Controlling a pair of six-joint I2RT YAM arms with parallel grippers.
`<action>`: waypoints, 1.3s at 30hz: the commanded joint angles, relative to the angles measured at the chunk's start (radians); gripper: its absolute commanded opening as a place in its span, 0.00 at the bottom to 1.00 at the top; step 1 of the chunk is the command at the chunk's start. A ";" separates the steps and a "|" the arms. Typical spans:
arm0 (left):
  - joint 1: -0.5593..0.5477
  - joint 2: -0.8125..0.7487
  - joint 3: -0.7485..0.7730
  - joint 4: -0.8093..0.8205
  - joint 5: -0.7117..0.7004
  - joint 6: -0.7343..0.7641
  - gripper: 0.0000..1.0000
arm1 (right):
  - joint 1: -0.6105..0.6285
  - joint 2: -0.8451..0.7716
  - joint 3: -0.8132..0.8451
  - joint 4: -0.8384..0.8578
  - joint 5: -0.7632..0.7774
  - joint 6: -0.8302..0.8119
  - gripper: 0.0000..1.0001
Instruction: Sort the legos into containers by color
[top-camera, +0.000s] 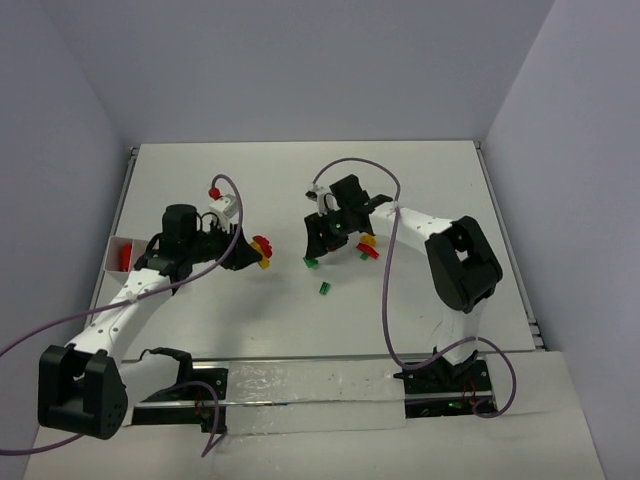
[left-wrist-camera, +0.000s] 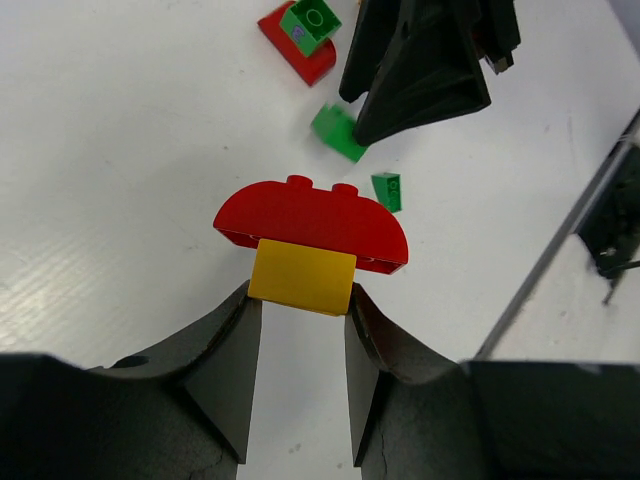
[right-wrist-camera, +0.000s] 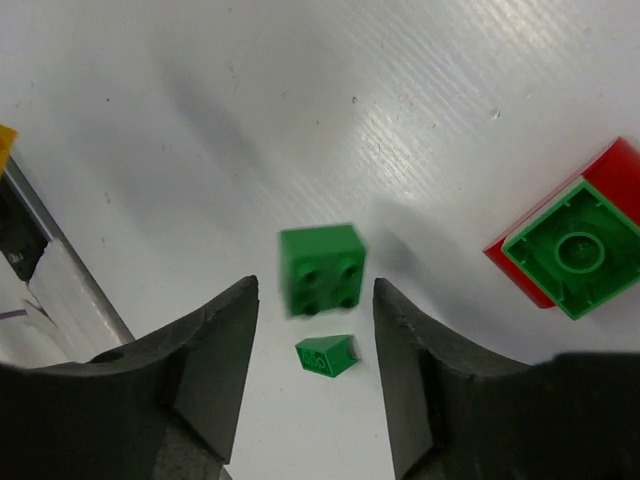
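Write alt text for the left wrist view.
The left pincer grips a yellow brick with a red arched brick stacked on it. Beyond, on the white table, lie a green brick and a red-and-green pair, with another green brick in the air beside the dark right pincer.

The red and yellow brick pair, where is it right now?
The red and yellow brick pair is clamped by its yellow half in the left gripper, left of centre in the top view, with a small green brick lying loose just beyond it.
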 joint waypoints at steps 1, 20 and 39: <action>-0.033 -0.078 -0.002 -0.010 -0.108 0.143 0.00 | 0.002 0.031 0.045 -0.028 -0.041 0.038 0.59; -0.150 -0.434 -0.169 0.091 -0.157 0.565 0.00 | 0.025 -0.028 -0.012 0.594 -0.752 0.601 0.80; -0.237 -0.382 -0.133 0.099 -0.186 0.503 0.00 | 0.106 0.051 0.038 0.724 -0.775 0.738 0.72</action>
